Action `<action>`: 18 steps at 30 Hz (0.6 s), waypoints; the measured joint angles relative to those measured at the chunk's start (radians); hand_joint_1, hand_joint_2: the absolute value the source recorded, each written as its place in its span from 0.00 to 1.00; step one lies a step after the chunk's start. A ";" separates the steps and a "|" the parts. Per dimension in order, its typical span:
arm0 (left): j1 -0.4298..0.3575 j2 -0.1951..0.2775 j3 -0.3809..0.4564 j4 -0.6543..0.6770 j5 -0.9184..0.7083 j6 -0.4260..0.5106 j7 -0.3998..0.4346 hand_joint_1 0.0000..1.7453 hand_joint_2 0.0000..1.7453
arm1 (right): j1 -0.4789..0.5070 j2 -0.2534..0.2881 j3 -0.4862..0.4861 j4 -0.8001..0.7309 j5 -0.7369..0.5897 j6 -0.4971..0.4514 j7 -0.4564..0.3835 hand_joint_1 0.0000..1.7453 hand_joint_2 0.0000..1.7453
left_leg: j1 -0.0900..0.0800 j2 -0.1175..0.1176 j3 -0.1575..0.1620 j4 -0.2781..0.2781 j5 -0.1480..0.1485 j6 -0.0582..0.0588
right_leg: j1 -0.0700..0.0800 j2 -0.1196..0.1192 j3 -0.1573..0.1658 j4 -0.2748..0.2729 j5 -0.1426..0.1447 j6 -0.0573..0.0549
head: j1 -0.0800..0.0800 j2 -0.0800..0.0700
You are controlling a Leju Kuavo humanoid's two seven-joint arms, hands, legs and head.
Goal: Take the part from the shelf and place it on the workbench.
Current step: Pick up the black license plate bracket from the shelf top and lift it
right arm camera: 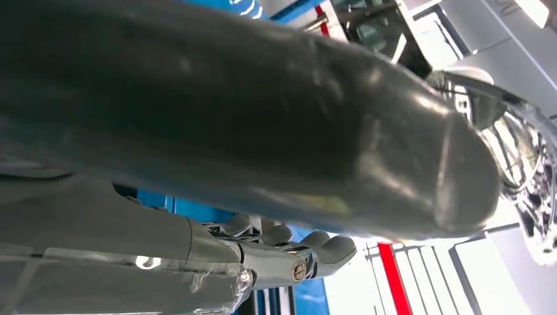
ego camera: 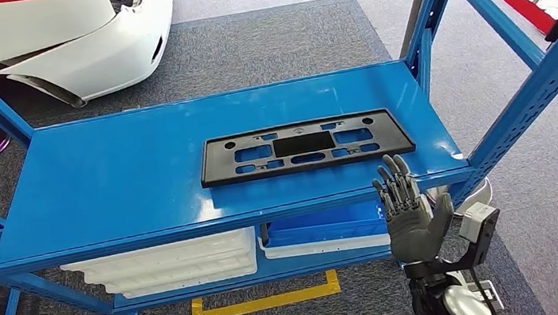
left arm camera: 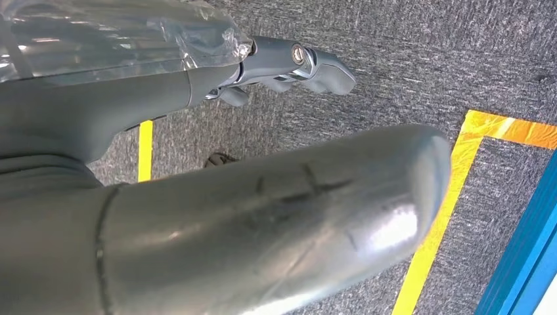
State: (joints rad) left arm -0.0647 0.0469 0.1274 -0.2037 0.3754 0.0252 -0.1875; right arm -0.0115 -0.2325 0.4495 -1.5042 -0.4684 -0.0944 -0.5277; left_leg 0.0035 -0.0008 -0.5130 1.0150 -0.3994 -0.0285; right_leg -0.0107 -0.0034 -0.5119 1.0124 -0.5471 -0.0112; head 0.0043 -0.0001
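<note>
Head view: the part, a flat black plate with cut-outs, lies on the blue shelf, right of its middle and nearer the near edge than the far one.
Right hand: the right hand is raised just in front of the shelf's near edge, below the part's right end, fingers straight, side by side and pointing up; it holds nothing and touches neither part nor shelf.
Left hand: the left hand hangs over grey carpet with yellow floor tape; fingers apart, nothing in it.
Risk, snag: I judge that the fingertips sit about level with the shelf lip, so a forward reach could catch on the edge.
Risk, push: the part is thin and flat, so fingers coming in level may shove it farther back.
Risk, tilt: the part is long; gripped at its right end alone, it may sag or swing.
Risk, post: the right upright stands close by, and a lifted part might knock it.
</note>
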 joint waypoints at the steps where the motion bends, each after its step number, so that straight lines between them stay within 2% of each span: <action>1: 0.000 0.000 -0.002 0.000 0.000 0.000 0.000 0.00 0.00 | 0.000 -0.002 0.008 -0.006 0.005 0.003 0.000 0.00 0.00 | 0.000 0.000 0.000 0.000 0.000 0.000 | 0.000 0.000 0.000 0.000 0.000 0.000 | 0.000 0.000; 6: 0.000 0.000 -0.012 0.000 0.000 -0.005 0.000 0.00 0.00 | -0.010 -0.007 0.047 -0.040 0.097 -0.005 0.038 0.00 0.00 | 0.000 0.000 0.000 0.000 0.000 0.000 | 0.000 0.000 0.000 0.000 0.000 0.000 | 0.000 0.000; 8: 0.000 0.000 -0.014 0.000 0.002 -0.004 0.000 0.00 0.00 | -0.017 -0.007 0.059 -0.056 0.187 -0.071 0.120 0.00 0.00 | 0.000 0.000 0.000 0.000 0.000 0.000 | 0.000 0.000 0.000 0.000 0.000 0.000 | 0.000 0.000; 11: 0.000 0.000 -0.019 0.000 0.009 -0.002 -0.002 0.00 0.00 | -0.025 -0.010 0.065 -0.079 0.389 -0.239 0.320 0.00 0.00 | 0.000 0.000 0.000 0.000 0.000 0.000 | 0.000 0.000 0.000 0.000 0.000 0.000 | 0.000 0.000; 13: 0.000 0.000 -0.022 0.000 0.012 -0.002 -0.002 0.00 0.00 | -0.026 -0.017 0.066 -0.097 0.543 -0.346 0.454 0.00 0.50 | 0.000 0.000 0.000 0.000 0.000 0.000 | 0.000 0.000 0.000 0.000 0.000 0.000 | 0.000 0.000; 15: 0.001 0.000 -0.028 0.000 0.012 -0.002 -0.003 0.00 0.00 | -0.026 -0.030 0.066 -0.118 0.676 -0.415 0.560 0.00 1.00 | 0.000 0.000 0.000 0.001 0.000 0.000 | 0.000 0.000 -0.001 0.000 0.000 0.000 | 0.000 0.000; 18: 0.001 0.000 -0.038 0.000 0.006 -0.009 -0.004 0.00 0.00 | -0.019 -0.058 0.056 -0.156 0.821 -0.456 0.682 0.00 1.00 | 0.000 0.000 0.000 0.001 0.000 0.000 | 0.000 0.000 -0.001 0.000 0.000 0.000 | 0.000 0.000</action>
State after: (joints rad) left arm -0.0638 0.0469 0.0894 -0.2034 0.3813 0.0162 -0.1920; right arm -0.0308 -0.2902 0.5051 -1.6604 0.3525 -0.5504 0.1540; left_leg 0.0033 -0.0004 -0.5133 1.0163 -0.3994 -0.0285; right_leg -0.0110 -0.0029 -0.5129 1.0123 -0.5471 -0.0112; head 0.0047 0.0000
